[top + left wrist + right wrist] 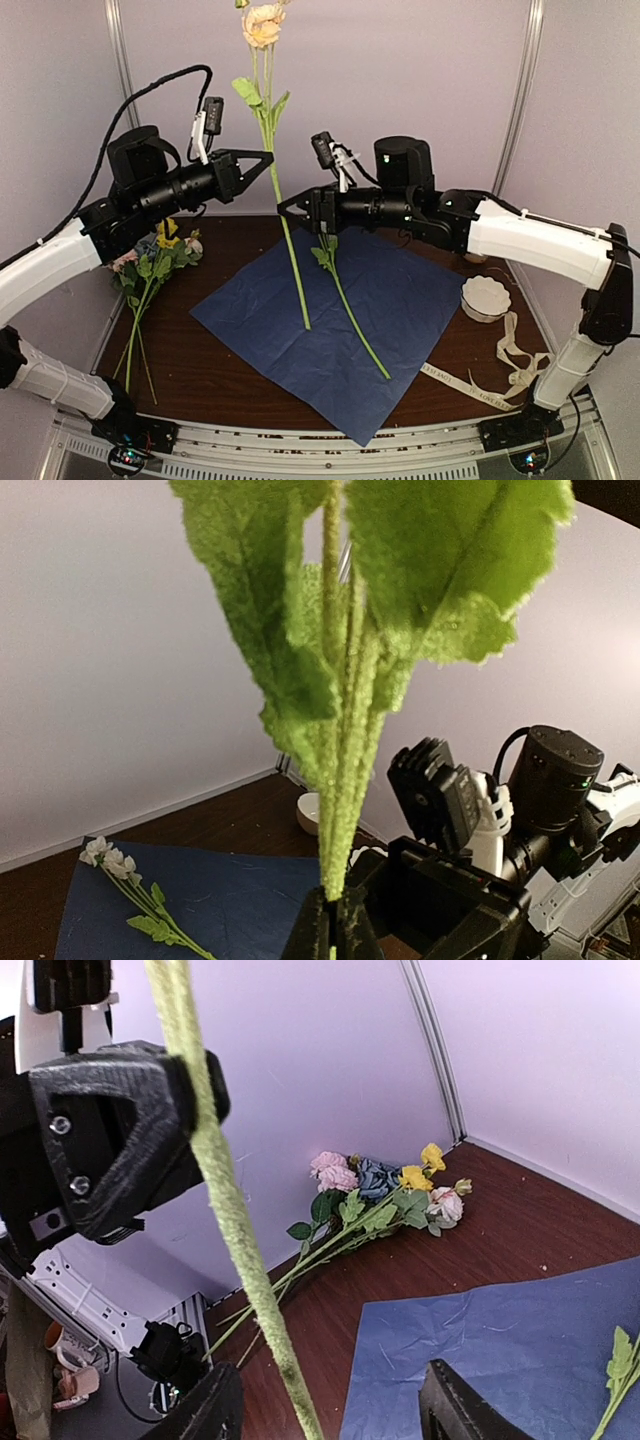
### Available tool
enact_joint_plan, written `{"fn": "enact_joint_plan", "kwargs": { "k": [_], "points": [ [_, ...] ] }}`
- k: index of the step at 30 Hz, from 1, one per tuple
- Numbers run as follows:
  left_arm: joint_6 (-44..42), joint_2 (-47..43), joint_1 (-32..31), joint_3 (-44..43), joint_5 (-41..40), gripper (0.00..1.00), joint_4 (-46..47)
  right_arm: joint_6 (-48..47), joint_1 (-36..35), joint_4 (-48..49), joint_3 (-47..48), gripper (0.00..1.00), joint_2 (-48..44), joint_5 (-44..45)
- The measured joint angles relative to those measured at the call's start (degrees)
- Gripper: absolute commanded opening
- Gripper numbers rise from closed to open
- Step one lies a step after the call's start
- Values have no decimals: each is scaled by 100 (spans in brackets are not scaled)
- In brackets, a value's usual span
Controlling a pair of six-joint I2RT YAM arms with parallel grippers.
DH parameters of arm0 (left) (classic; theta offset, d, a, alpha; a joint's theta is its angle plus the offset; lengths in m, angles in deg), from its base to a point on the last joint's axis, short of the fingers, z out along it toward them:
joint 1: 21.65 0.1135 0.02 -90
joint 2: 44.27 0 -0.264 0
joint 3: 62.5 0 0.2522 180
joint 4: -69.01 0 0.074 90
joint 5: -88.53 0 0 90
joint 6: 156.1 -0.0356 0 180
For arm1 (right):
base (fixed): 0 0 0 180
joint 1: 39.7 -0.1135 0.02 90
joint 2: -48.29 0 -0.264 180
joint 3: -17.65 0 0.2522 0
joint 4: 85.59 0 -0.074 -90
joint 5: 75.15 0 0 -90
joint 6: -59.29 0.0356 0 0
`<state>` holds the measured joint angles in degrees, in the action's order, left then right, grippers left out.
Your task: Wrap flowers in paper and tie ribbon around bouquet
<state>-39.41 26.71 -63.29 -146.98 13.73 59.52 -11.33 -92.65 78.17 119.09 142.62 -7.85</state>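
The left gripper (268,158) is clamped on a tall flower stem (287,225), and the top view's edge cuts off its peach bloom. The right gripper (284,207) stands open around that stem. We see most of the other flowers (155,255) on the counter (225,250) left of the navy paper (400,300), with the ribbon (455,379) lying to its right.

High rear camera overlooks the table (450,345); close wrist cameras apparently share paper (250,900).
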Motion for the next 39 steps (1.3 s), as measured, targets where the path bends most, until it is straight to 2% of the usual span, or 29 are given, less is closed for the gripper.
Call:
{"fn": "enact_joint_plan", "kwargs": {
  "k": [5, 8, 9, 11, 12, 14, 16, 20, 22, 25, 27, 33, 39],
  "points": [
    [98, 57, 0, 0, 70, 0, 85, 44, -11, -146, 229, 1, 299, -96],
    [111, 107, 9, 0, 11, 0, 140, 50, -44, -184, 369, 0, 407, -184],
    [111, 114, 17, 0, -9, 5, 120, 68, -68, -199, 369, 0, 407, -166],
    [103, 103, 13, -4, -149, 53, 28, 63, -68, -227, 369, 0, 407, -131],
    [72, 101, 22, -22, -269, 66, -76, 61, -55, -286, 369, 0, 407, -92],
    [66, 96, 87, -107, -584, 72, -527, 68, 0, -437, 369, 0, 407, 63],
    [90, 96, 332, -210, -944, 71, -1117, 83, 157, -695, 369, 0, 407, 203],
    [284, 186, 1541, -181, -1797, 67, -2566, 85, 704, -1427, 402, 0, 592, 332],
    [341, 310, 2164, 92, -2455, 67, -3239, 76, 975, -1816, 369, 0, 881, 437],
    [339, 533, 2597, 595, -3158, 61, -4044, 74, 1202, -2188, 131, 1, 1244, 584],
    [321, 717, 2732, 817, -3407, 54, -4393, 74, 1283, -2430, -39, 10, 1493, 675],
    [146, 1443, 3230, 868, -3832, 43, -4642, 28, 1320, -2979, -116, 31, 2004, 1147],
    [-179, 2409, 3569, 326, -4192, 35, -4774, -15, 1318, -3075, -116, 36, 1910, 1484]
  ]
}}
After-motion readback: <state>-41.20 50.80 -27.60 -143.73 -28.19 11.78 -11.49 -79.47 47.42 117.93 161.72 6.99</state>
